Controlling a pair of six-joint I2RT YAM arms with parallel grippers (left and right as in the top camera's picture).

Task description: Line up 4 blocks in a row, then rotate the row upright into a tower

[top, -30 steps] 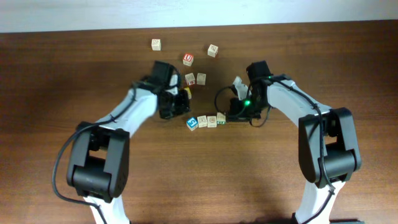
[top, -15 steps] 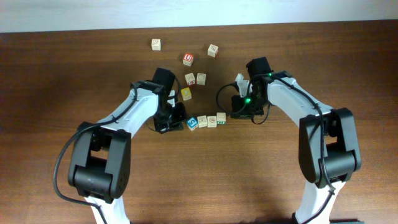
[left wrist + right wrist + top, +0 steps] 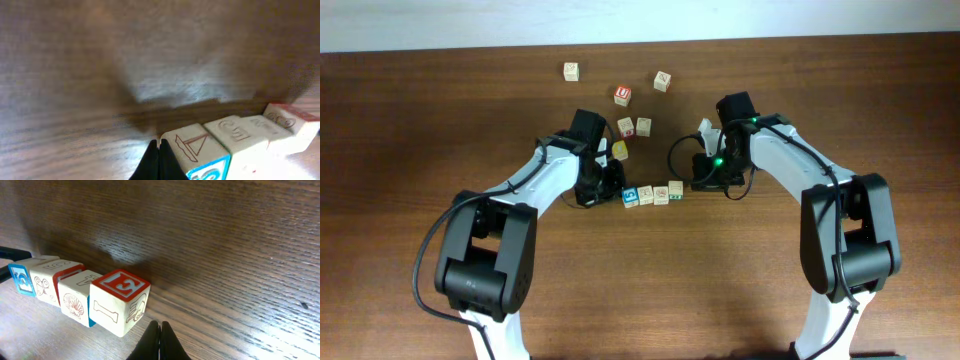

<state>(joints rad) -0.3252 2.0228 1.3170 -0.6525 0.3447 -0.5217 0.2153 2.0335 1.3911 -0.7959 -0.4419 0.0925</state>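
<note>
Stretching across every view is a dark brown wood-grain counter (image 3: 440,120), its surface catching a soft pale sheen in patches under both wrist cameras. Along its far edge, in the overhead view, runs a strip of plain white wall (image 3: 620,20).

Near the middle of the counter lie the four small pale wooden alphabet cubes (image 3: 653,194), side by side and touching in one short row. The blue-faced cube (image 3: 630,197) closes the end nearer the left arm, and the cube with a red "E" (image 3: 120,302) on its back side closes the end nearer the right arm.

The left fingers (image 3: 156,161) are pressed together on nothing, their tips low over the wood just beside the blue-faced cube. Whether they touch it cannot be told. The right fingers (image 3: 156,341) are likewise pressed together and empty, near the "E" cube.

Farther back the counter carries loose cubes, all well apart from the row:
- a yellow-faced wooden cube (image 3: 619,149)
- a red-faced "U" cube (image 3: 622,95)
- a pair of pale cubes (image 3: 634,127) set next to each other
- a lone pale cube (image 3: 571,71) to the far left
- another lone pale cube (image 3: 663,81) to the far right
</note>
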